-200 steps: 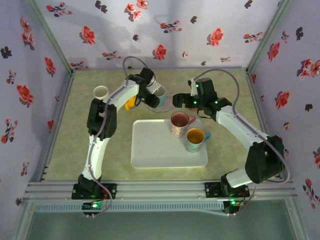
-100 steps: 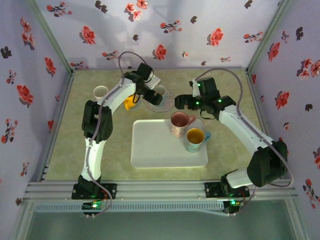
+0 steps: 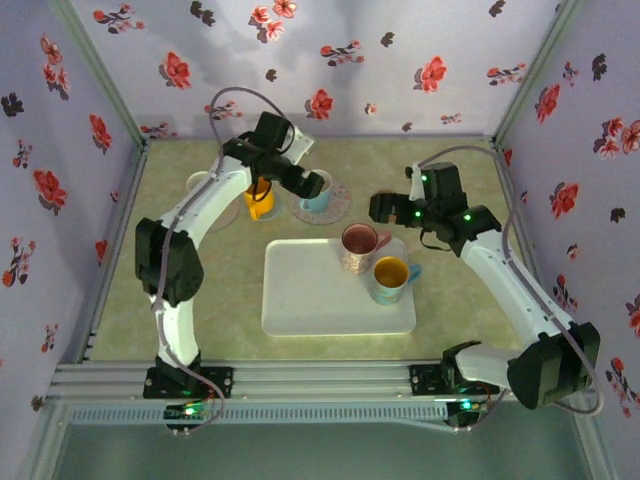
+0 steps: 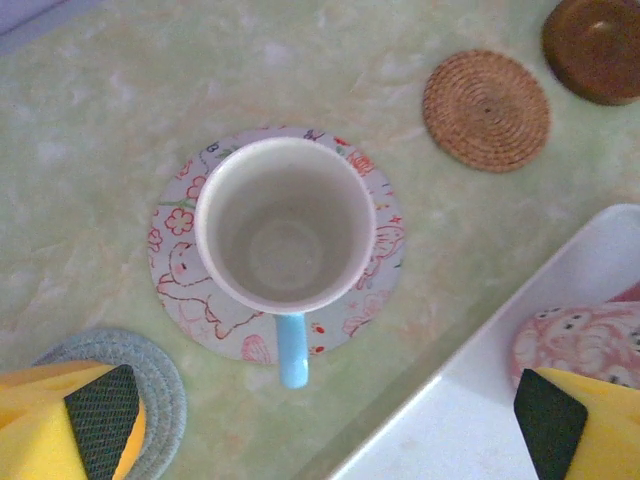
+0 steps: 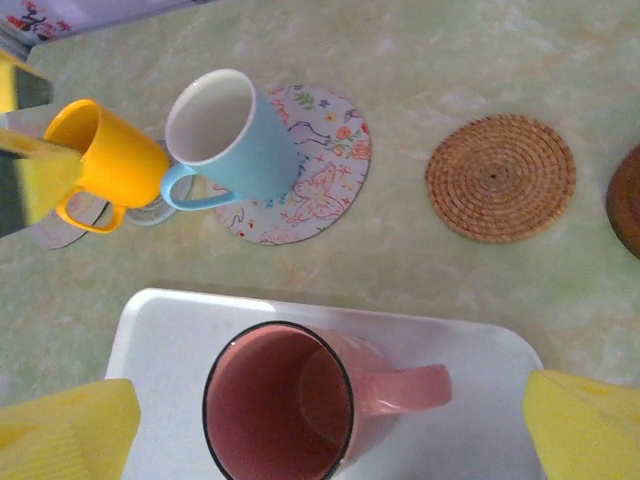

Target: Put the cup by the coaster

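A light blue cup (image 4: 285,225) with a white inside stands upright on a round floral coaster (image 4: 372,290), its handle toward the tray. My left gripper (image 4: 325,425) hangs open above it, fingers clear of the cup on both sides. From above, the cup (image 3: 318,190) sits at the back centre with the left gripper (image 3: 308,184) over it. My right gripper (image 5: 325,430) is open above a pink cup (image 5: 290,410) on the white tray (image 5: 470,390), not touching it. In the right wrist view the blue cup (image 5: 235,135) rests on the coaster (image 5: 325,180).
A yellow cup (image 3: 258,200) and a white cup (image 3: 200,185) stand left of the coaster. On the tray (image 3: 320,295) are the pink cup (image 3: 358,245) and a blue cup with a yellow inside (image 3: 390,275). A woven coaster (image 5: 500,178), a brown one (image 4: 597,45) and a grey one (image 4: 165,395) lie nearby.
My left gripper opened and let go of the light blue cup, which now stands on the floral coaster, and the wrist rose. The right gripper drew back to the right, over the tray.
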